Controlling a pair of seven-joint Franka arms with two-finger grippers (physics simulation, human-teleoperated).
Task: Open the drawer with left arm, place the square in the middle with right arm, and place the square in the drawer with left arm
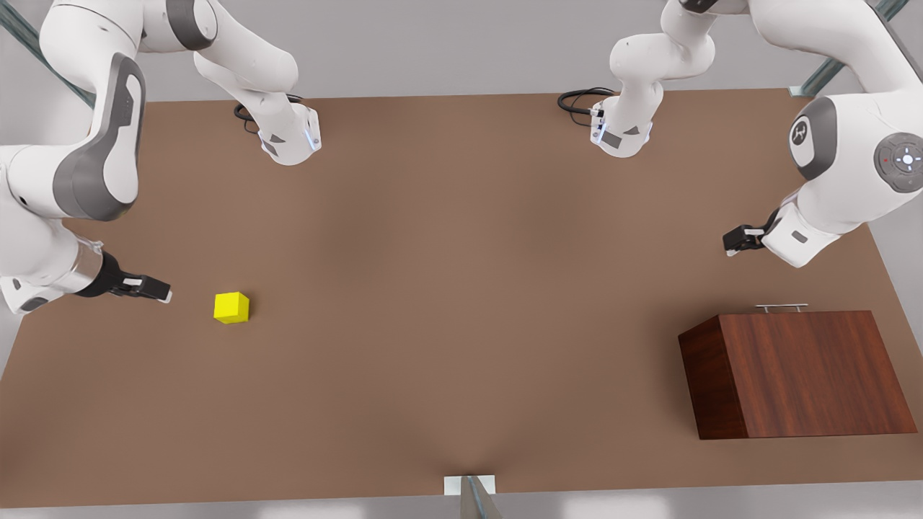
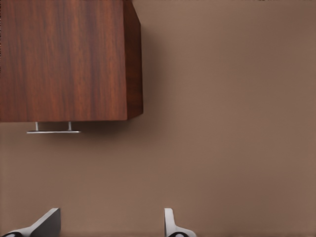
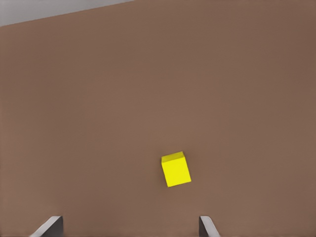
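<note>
The square (image 1: 231,308) (image 3: 176,169), a small yellow cube, rests on the brown tabletop toward the front view's left. My right gripper (image 1: 155,292) (image 3: 129,223) hovers just to its left, open and holding nothing. At the front view's right stands the wood-grain cabinet (image 1: 807,375) (image 2: 64,59). Its drawer is shut, with the silver bar handle (image 1: 781,308) (image 2: 53,131) on the far face. My left gripper (image 1: 734,241) (image 2: 108,219) hangs open behind the handle, a short way off and apart from it.
Both arm bases (image 1: 288,137) (image 1: 624,130) with black cables stand at the table's far edge. A small metal bracket (image 1: 470,484) sits at the near edge. The table (image 1: 461,288) is bare brown between cube and cabinet.
</note>
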